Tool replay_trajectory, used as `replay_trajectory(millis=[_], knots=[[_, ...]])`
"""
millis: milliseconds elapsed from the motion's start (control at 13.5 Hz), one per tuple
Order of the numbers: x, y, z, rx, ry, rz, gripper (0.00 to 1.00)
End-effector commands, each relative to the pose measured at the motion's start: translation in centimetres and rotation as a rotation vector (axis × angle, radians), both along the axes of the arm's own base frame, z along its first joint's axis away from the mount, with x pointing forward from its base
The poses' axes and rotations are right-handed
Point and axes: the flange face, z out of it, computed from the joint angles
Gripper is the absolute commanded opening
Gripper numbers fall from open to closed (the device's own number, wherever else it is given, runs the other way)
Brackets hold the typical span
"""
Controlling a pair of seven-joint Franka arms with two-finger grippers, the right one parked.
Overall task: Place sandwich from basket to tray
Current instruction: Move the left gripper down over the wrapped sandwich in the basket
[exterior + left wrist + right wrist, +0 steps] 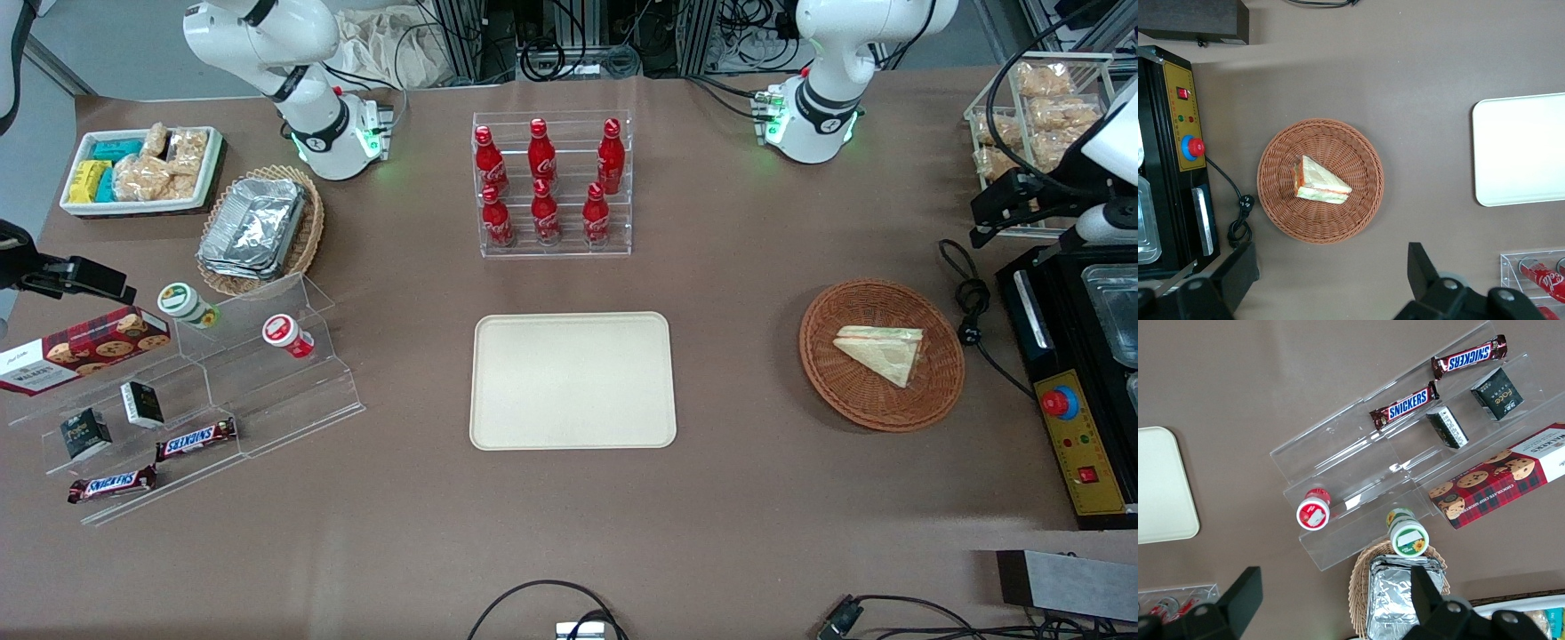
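Held high above the table at the working arm's end, the gripper (1321, 283) hangs over the brown surface just beside the basket (1275, 203), its two dark fingers (1421, 267) spread wide apart with nothing between them. Nothing touches the sandwich (1319, 182), which lies flat in the middle of the round reddish-brown wicker basket, a pale bread wedge with a red and green line of filling along its edge. In the front view the sandwich (882, 350) rests inside the basket (836, 391), and the cream tray (572, 380) lies well apart from it toward the middle of the table, bare on top. Farther from the front camera than the tray stands a clear rack of red cola bottles (544, 185). Beside the basket, at the table's edge, sits a black machine with a yellow control panel (1083, 444) carrying a red button (1056, 403), and a black cable (971, 298) coils between that machine and the basket. Toward the parked arm's end of the table are a clear stepped stand (267, 391) with snack bars (196, 438) and a tan oval basket of foil containers (253, 227).
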Motion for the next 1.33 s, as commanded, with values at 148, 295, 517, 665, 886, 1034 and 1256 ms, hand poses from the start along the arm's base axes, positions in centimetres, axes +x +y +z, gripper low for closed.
replay_trajectory(millis=[148, 295, 517, 665, 886, 1034, 1256], knots=[[0.3, 0.1, 0.1, -0.008, 0.021, 0.006, 1.0], [0.2, 0.2, 0.2, -0.004, 0.018, -0.009, 1.0], [0.3, 0.5, 0.1, -0.009, 0.019, 0.022, 1.0], [1.4, 3.2, -1.5, -0.026, 0.047, 0.232, 1.0], [2.3, 4.0, -6.4, -0.027, 0.088, 0.483, 1.0], [2.2, 6.5, -11.0, -0.05, 0.079, 0.6, 1.0], [0.9, 7.1, -18.4, -0.075, 0.01, 0.665, 1.0]])
